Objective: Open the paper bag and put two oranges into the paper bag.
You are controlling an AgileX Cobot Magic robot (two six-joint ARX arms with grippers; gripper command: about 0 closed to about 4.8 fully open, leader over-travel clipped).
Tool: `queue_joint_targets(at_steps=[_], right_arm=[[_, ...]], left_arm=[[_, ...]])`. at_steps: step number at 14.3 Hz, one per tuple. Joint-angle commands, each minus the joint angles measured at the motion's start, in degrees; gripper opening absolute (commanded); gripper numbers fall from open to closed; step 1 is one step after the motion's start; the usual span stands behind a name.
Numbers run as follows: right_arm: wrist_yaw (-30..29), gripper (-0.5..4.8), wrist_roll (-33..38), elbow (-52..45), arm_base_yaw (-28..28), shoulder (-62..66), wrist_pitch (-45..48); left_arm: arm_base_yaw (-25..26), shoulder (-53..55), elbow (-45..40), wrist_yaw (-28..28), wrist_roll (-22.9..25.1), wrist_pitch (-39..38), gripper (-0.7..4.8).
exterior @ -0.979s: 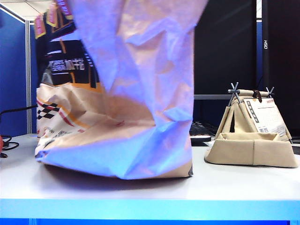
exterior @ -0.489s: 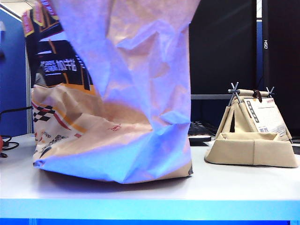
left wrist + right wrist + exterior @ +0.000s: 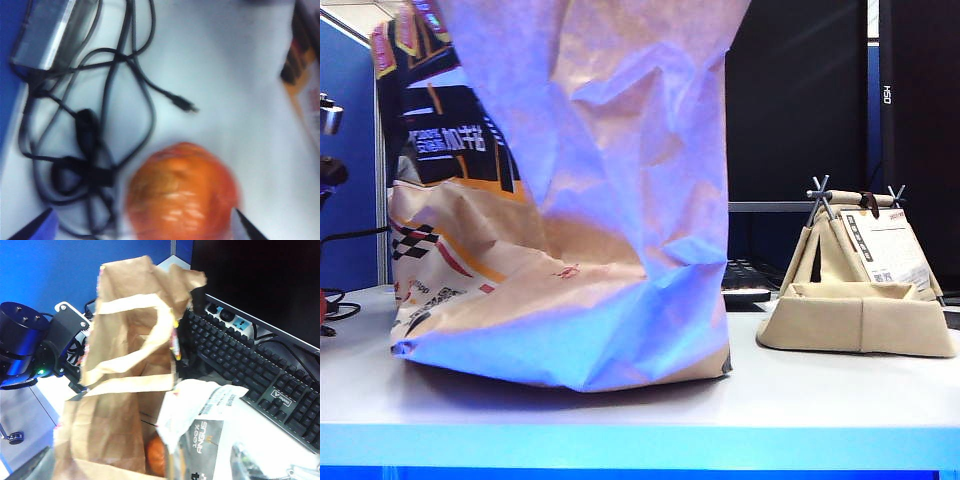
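Note:
The paper bag (image 3: 580,200) stands tall and crinkled at the left and middle of the exterior view. From the right wrist view its mouth (image 3: 125,375) gapes open, and one orange (image 3: 156,456) lies at the bottom inside. My right gripper (image 3: 140,471) hovers open above the bag's mouth, one fingertip to each side. Another orange (image 3: 182,192) lies on the white table beside the bag's edge (image 3: 305,75). My left gripper (image 3: 140,229) is open just over this orange, which sits between the fingertips (image 3: 247,229), apart from them.
Tangled black cables (image 3: 90,150) and a grey power brick (image 3: 45,30) lie by the orange. A black keyboard (image 3: 240,360) sits behind the bag. A beige fabric tray (image 3: 860,315) stands at the right. The left arm's body (image 3: 30,345) is close to the bag.
The bag's upper part and printed side have shifted slightly left, then settled. A piece of the left arm has come into view at the far left edge.

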Motion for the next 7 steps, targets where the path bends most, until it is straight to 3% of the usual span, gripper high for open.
queue_joint_targets(at_steps=[1, 7], right_arm=[[0.1, 4.79, -0.3, 0.2, 0.0, -0.2, 0.7], [0.1, 4.79, -0.3, 0.2, 0.0, -0.2, 0.7]], left_arm=[[0.1, 2.6, 0.2, 1.5, -2.4, 1.0, 4.79], [0.1, 12.0, 0.2, 3.2, -3.7, 3.4, 4.79]])
